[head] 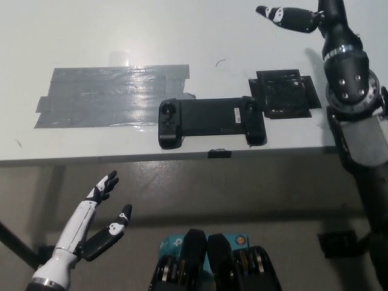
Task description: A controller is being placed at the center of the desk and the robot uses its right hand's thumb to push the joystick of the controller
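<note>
Controller (211,120): near front edge of white desk (182,30). Grey tape patch (109,96) just left. Right hand (303,18) raised beyond, fingers spread, empty. Left hand (100,227) below desk edge, open.

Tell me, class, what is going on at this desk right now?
A black controller lies near the front edge of the white desk, between a grey tape patch and a black tape patch. Nothing touches it. The robot's black right hand is raised far beyond it, at the top of the picture. The white left hand rests open below the desk edge.
</note>
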`<state>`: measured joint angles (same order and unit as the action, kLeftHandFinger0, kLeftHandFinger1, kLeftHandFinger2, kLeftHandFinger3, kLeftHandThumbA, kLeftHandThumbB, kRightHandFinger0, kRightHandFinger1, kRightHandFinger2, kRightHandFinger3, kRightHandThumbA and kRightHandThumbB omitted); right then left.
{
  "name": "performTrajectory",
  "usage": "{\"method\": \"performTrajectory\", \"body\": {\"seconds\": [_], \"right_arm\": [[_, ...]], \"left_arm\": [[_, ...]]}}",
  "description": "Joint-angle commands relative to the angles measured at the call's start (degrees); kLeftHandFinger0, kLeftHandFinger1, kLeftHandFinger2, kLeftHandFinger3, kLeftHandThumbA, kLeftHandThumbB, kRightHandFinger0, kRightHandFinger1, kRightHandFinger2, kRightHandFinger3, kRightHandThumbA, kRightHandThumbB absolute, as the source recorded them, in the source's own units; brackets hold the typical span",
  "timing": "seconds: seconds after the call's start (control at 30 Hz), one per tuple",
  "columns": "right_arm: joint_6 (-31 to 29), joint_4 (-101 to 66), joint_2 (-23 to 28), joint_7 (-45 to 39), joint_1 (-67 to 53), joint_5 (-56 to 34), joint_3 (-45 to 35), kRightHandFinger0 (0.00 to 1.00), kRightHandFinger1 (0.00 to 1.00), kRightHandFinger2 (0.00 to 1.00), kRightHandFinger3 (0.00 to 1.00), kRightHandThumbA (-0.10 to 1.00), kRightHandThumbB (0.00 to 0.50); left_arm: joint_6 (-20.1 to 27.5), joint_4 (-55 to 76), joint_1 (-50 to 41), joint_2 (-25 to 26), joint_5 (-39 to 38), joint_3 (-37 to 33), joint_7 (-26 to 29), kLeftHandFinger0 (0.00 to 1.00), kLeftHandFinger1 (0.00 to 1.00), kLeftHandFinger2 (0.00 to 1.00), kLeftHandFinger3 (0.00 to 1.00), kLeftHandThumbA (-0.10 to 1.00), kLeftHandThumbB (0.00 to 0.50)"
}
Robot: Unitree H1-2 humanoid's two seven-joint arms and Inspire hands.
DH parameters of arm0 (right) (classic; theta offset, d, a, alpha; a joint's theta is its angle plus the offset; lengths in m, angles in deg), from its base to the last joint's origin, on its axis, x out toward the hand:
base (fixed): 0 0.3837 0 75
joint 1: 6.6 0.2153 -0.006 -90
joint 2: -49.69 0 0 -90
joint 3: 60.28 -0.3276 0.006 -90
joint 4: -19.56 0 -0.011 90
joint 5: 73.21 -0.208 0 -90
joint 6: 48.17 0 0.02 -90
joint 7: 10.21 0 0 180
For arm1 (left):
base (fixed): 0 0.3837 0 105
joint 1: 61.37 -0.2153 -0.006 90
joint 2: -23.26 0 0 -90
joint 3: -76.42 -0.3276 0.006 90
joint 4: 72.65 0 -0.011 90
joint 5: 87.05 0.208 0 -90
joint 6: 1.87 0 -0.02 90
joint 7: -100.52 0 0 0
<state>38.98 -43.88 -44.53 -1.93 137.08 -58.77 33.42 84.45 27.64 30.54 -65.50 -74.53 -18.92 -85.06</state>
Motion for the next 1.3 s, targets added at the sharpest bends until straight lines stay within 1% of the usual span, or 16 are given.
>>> {"method": "performTrajectory", "body": {"seconds": [0.0,0.1,0.17,0.3,0.4,0.43,0.5,0.6,0.63,0.67,0.77,0.83,0.93,1.0,1.13,1.27], "right_arm": [[5.0,-22.8,0.0,-5.3,-6.7,-1.1,1.2,1.0,1.0,1.0,1.0,1.0,0.323],[7.4,-32.6,-0.6,-6.9,-12.5,-0.6,2.8,1.0,1.0,1.0,1.0,1.0,0.356],[8.3,-38.6,-1.3,-7.6,-17.3,-0.8,3.9,1.0,1.0,1.0,1.0,1.0,0.351],[6.8,-46.0,-2.2,-7.4,-28.0,1.0,6.7,1.0,1.0,1.0,1.0,1.0,0.33],[5.1,-46.0,-2.4,-6.7,-34.3,1.6,7.7,1.0,1.0,1.0,1.0,1.0,0.351],[4.3,-45.3,-2.2,-6.6,-36.1,1.3,7.9,1.0,1.0,1.0,1.0,1.0,0.343],[2.9,-43.2,-2.4,-6.2,-38.7,0.5,7.9,1.0,1.0,1.0,1.0,1.0,0.343],[1.4,-40.4,-2.2,-6.5,-40.8,-0.5,7.8,1.0,1.0,1.0,1.0,1.0,0.34],[0.7,-39.0,-2.3,-6.7,-41.4,-0.8,7.8,1.0,1.0,1.0,1.0,1.0,0.327],[0.8,-37.5,-2.3,-7.0,-42.0,-0.6,8.0,1.0,1.0,1.0,1.0,1.0,0.334],[0.8,-35.3,-2.2,-7.5,-43.0,-0.6,7.8,1.0,1.0,1.0,1.0,1.0,0.336],[-0.3,-32.9,-2.0,-7.8,-43.7,-0.9,7.7,1.0,1.0,1.0,1.0,1.0,0.327],[-1.4,-30.6,-1.7,-7.7,-43.9,0.1,7.8,1.0,1.0,1.0,1.0,1.0,0.29],[-1.9,-29.5,-1.8,-7.6,-43.8,0.4,7.9,1.0,1.0,1.0,1.0,1.0,0.299],[-2.8,-28.2,-1.8,-7.6,-43.3,0.5,7.8,1.0,1.0,1.0,1.0,1.0,0.296],[-2.0,-27.9,-1.8,-8.0,-42.9,0.9,7.8,1.0,1.0,1.0,1.0,1.0,0.291]], "left_arm": [[1.5,1.4,2.0,0.9,0.3,0.6,-0.6,1.0,1.0,1.0,1.0,0.58,0.005],[1.4,1.2,2.3,1.1,0.4,0.5,-0.7,1.0,1.0,1.0,1.0,0.58,0.006],[1.1,1.1,2.4,1.1,0.2,0.5,-0.9,1.0,1.0,1.0,1.0,0.58,0.004],[1.9,0.8,1.9,1.1,-0.3,0.6,-0.9,1.0,1.0,1.0,1.0,0.57,0.0],[2.5,0.4,1.3,1.2,0.3,0.4,-0.5,1.0,1.0,1.0,1.0,0.56,0.0],[2.4,0.4,1.0,1.2,0.2,0.4,-0.6,1.0,1.0,1.0,1.0,0.56,0.0],[2.0,0.5,0.7,1.0,0.1,0.3,-0.7,1.0,1.0,1.0,1.0,0.56,0.0],[1.9,0.6,0.2,0.8,-0.4,0.4,-0.8,1.0,1.0,1.0,1.0,0.55,0.0],[1.9,0.6,-0.1,0.8,-0.2,0.4,-0.7,1.0,1.0,1.0,1.0,0.55,0.0],[2.1,0.6,-0.4,0.7,-0.6,0.5,-0.6,1.0,1.0,1.0,1.0,0.53,0.0],[1.5,1.1,-0.8,0.5,-0.6,0.5,-0.7,1.0,1.0,1.0,1.0,0.53,0.001],[2.0,0.9,-1.0,0.4,-0.7,0.5,-0.5,1.0,1.0,1.0,1.0,0.52,0.004],[1.9,1.1,-1.1,0.5,-0.1,0.4,-0.4,1.0,1.0,1.0,1.0,0.53,0.004],[1.7,1.4,-1.3,0.4,-0.5,0.5,-0.5,1.0,1.0,1.0,1.0,0.53,0.001],[2.2,1.2,-1.2,0.6,-0.6,0.6,-0.5,1.0,1.0,1.0,1.0,0.52,0.0],[1.9,1.2,-1.0,0.7,-0.1,0.5,-0.5,1.0,1.0,1.0,1.0,0.53,0.004]]}}
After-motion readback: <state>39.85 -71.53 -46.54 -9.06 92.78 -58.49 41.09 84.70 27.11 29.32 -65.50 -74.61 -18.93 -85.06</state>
